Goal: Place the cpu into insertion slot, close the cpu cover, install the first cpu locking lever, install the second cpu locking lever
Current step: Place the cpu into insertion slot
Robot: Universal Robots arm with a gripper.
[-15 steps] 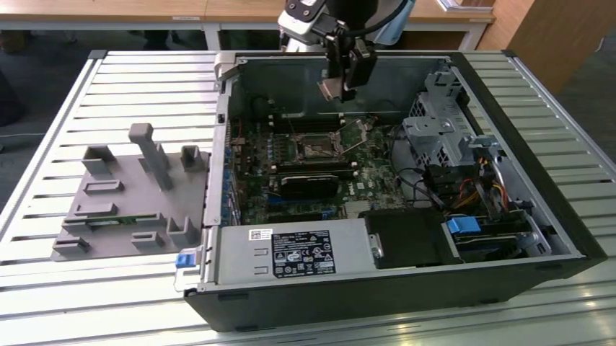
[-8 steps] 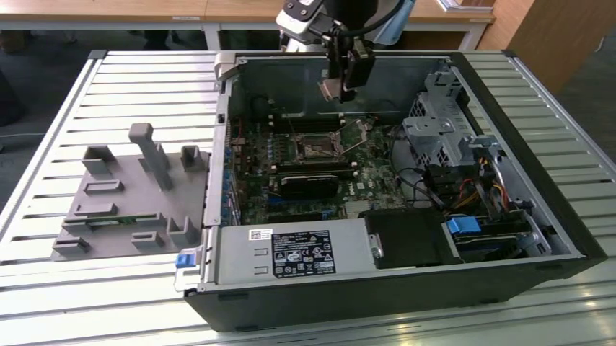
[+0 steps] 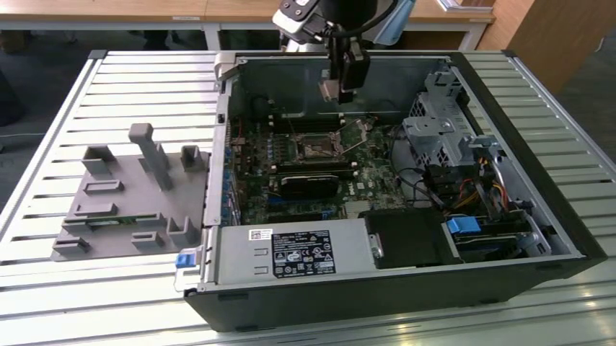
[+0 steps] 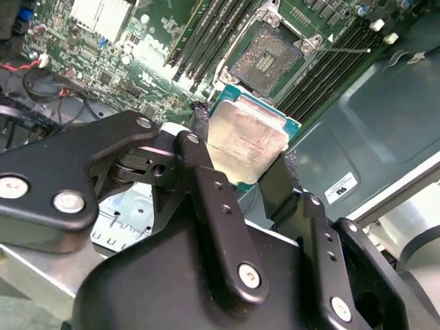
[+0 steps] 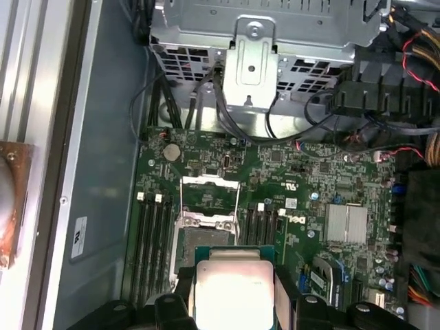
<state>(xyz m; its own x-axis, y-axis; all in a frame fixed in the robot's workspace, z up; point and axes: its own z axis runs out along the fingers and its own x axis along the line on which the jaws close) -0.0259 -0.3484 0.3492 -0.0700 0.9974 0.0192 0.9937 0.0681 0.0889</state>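
Note:
My gripper (image 3: 334,92) hangs over the back of the open computer case, shut on the cpu (image 4: 249,139). The cpu is a flat square chip with a dull silver face and a green edge, clamped on two opposite sides by the black fingers (image 4: 199,134). It also appears in the first wrist view as the cpu (image 5: 234,285). The insertion slot (image 4: 267,56) lies below it on the green board, its dark centre uncovered. The cpu cover (image 5: 210,198), a thin silver frame, stands swung open beside the insertion slot (image 5: 199,237). A thin locking lever (image 3: 358,146) sticks up by the insertion slot (image 3: 313,148).
Black memory slots (image 5: 152,237) flank the socket. A metal drive cage (image 3: 438,133) and cable bundles (image 3: 462,191) fill the exterior view's right of the case. The power supply (image 3: 293,254) sits at the front. A grey fixture tray (image 3: 135,194) lies on the slatted table outside.

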